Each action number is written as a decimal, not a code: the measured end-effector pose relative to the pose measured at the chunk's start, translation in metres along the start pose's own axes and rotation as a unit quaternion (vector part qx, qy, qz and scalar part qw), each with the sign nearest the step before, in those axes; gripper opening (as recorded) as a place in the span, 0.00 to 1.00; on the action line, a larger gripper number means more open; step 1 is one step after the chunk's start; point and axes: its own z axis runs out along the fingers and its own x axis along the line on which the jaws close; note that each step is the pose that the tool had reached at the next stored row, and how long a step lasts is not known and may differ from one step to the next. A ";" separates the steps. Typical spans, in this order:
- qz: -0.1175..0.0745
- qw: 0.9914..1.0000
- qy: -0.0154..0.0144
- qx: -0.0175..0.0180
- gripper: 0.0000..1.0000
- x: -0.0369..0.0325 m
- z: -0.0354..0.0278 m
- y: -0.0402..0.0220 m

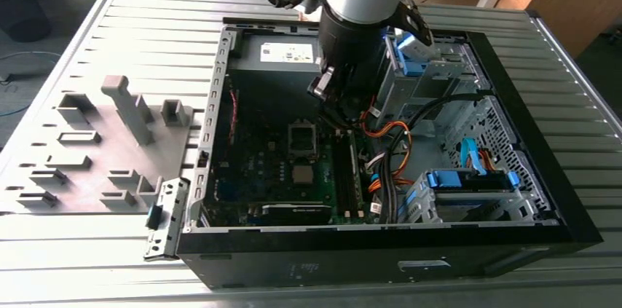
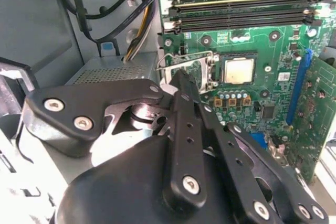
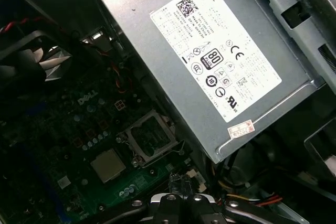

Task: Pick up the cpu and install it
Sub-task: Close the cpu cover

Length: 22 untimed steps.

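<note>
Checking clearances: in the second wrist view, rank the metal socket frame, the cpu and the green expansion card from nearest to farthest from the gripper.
From the gripper:
1. metal socket frame, right at its tip.
2. cpu, just past the frame.
3. green expansion card, beyond the cpu.

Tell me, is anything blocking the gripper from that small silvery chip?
Nothing visible does: the small silvery square chip lies uncovered on the green circuit board, and the gripper hangs near the dark rectangular frame beside it.

Lit softly from overhead; deep shadow inside the computer case (image 1: pixel 389 261) below the arm (image 1: pixel 365 2); blown-out white glare under the gripper (image 2: pixel 177 77) in the second wrist view.
</note>
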 end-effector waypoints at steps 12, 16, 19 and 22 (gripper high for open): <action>0.000 1.000 0.000 0.000 0.11 0.0005 0.0106 -0.0007; 0.000 1.000 0.000 0.000 0.11 0.0007 0.0144 -0.0009; 0.000 1.000 0.000 0.000 0.11 0.0007 0.0146 -0.0010; 0.000 1.000 0.000 0.000 0.11 0.0007 0.0149 -0.0010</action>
